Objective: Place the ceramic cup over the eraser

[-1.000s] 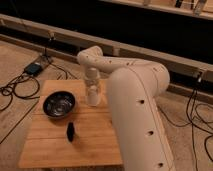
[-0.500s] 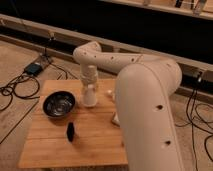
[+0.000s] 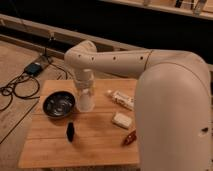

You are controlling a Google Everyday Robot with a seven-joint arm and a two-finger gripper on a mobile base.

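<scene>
Hand (image 3: 85, 89) raised at the cup (image 3: 86, 103), just right of the bowl (image 3: 58, 105), likely lifting it; grip impossible to tell. Eraser (image 3: 70, 131) upright near the bowl's front, uncovered on the worktop (image 3: 100, 150).

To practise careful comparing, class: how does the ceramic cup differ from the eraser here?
The ceramic cup is white; the eraser is black. The cup is taller and wider than the eraser. The cup is at the claw, beside the metal bowl; the eraser stands free, nearer the front edge of the table. Both are plain and single-coloured.
</scene>
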